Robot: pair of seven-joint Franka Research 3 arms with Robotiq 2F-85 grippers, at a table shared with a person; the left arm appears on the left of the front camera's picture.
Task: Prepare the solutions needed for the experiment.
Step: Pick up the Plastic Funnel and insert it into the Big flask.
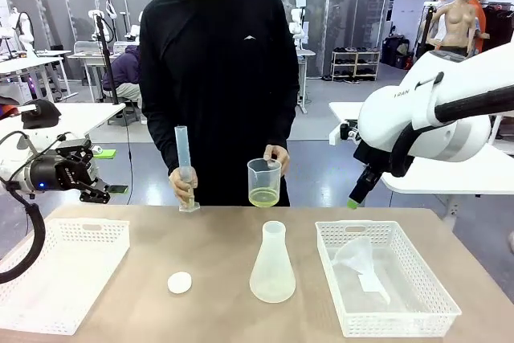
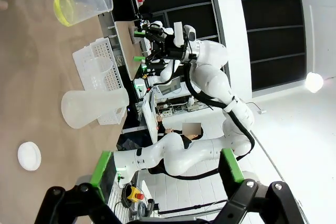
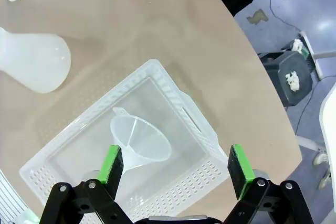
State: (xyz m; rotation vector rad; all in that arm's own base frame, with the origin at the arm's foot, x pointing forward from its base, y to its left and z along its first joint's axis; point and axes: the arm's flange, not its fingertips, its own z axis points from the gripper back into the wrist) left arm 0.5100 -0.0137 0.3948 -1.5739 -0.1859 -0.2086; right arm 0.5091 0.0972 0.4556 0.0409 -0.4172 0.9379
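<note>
Your left gripper (image 1: 111, 171) hung with its fingers spread wide and nothing between them, off the far left corner of the table (image 1: 217, 234), above the far end of the left basket (image 1: 88, 223). Your right gripper (image 3: 176, 166) was spread just as wide and also gripped nothing. Its wrist view looked down on the right basket (image 3: 157, 72), where a clear funnel (image 3: 139, 137) lay on its side.

The solutions (image 1: 263, 197) — a shallow yellow-green layer — sat in the bottom of a translucent beaker (image 1: 264, 173) at the table's far edge. One of the person's hands (image 1: 278, 156) was behind the beaker's rim. You could not tell whether the beaker rested on the table or was lifted. The person's other hand (image 1: 180, 183) held a tall graduated cylinder (image 1: 182, 150) upright, near the beaker but apart from it.

Nearer you, a conical flask (image 1: 272, 267) stood upright mid-table between the two baskets, and a small white disc (image 1: 180, 282) lay to its left, not touching it.
</note>
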